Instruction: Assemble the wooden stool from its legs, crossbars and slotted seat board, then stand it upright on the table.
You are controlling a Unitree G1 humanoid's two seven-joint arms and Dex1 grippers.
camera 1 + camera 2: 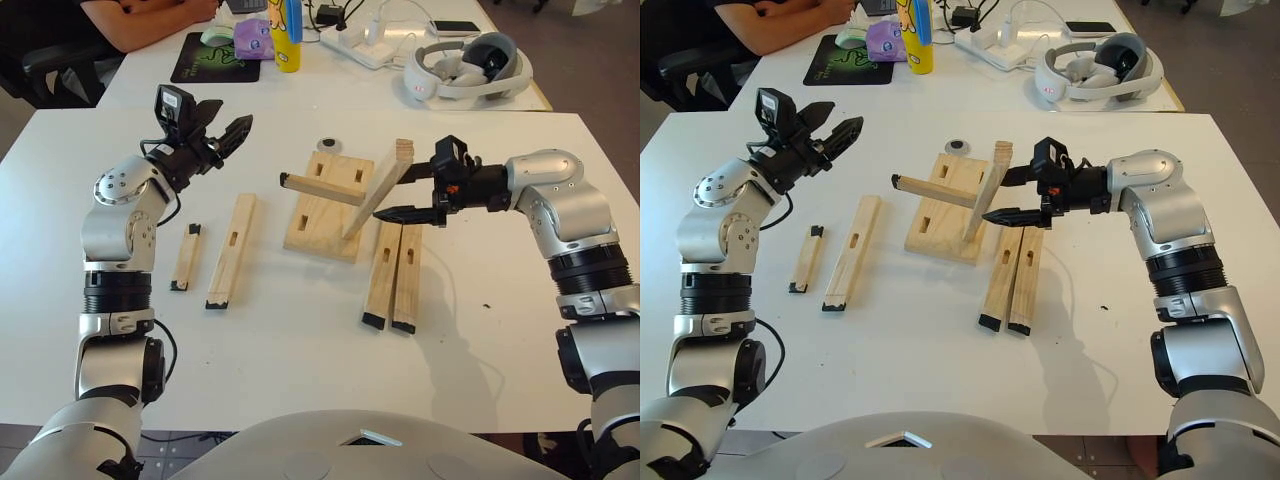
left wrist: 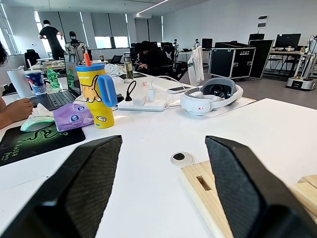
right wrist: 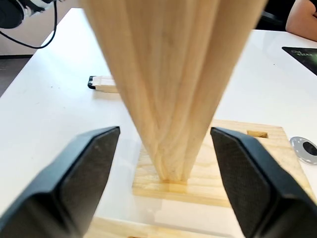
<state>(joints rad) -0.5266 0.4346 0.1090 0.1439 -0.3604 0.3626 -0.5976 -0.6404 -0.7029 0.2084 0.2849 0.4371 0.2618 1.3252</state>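
The stool leg (image 1: 378,190) stands tilted in the seat board (image 1: 310,215) mid-table, its long axis leaning up and rightward between the spread, unclamped fingers of my right pincer (image 1: 395,193), clearly the nearer one, while my left pincer (image 1: 237,112), also spread, hangs well apart, farther left.

A leg (image 1: 378,190) stands tilted on the seat board (image 1: 318,228) (crossbar (image 1: 322,188) attached), paired legs (image 1: 381,275) right, two pieces (image 1: 231,250) left.

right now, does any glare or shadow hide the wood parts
Left eye view: even light, no glare on the table, slots in the seat board readable. Left wrist view: bright windows behind, board unaffected. Right wrist view: the standing leg blocks much of the board.
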